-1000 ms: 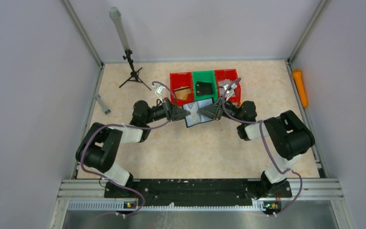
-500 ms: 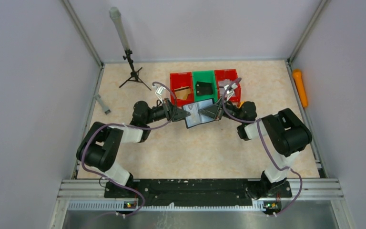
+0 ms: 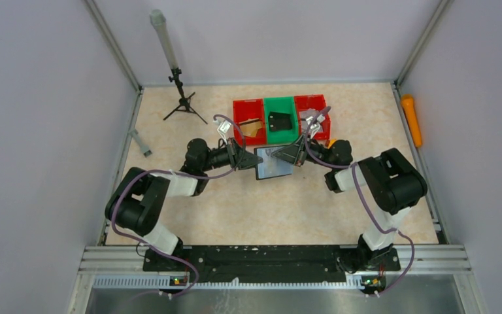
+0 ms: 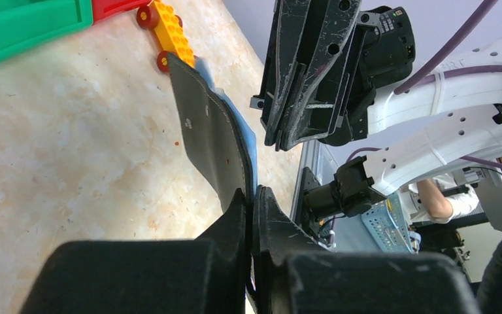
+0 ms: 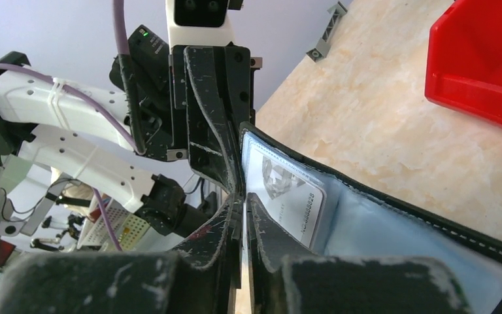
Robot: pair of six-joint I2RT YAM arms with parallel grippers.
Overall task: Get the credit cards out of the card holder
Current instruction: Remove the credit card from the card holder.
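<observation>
At the bench's [image 3: 340,209] middle, the open card holder [image 3: 273,163] is clamped along its left edge by the left pincer [image 4: 253,196]. The right pincer [image 5: 243,199] is almost closed beside the card [image 5: 284,193], and I cannot tell whether it grips anything. It should pinch squarely and pull straight.

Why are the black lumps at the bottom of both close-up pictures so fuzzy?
Left wrist view: the left gripper is too near the lens, so it blurs; the card holder is sharp. Right wrist view: same with the right gripper; the card is crisp. Top view: evenly lit, sharp.
</observation>
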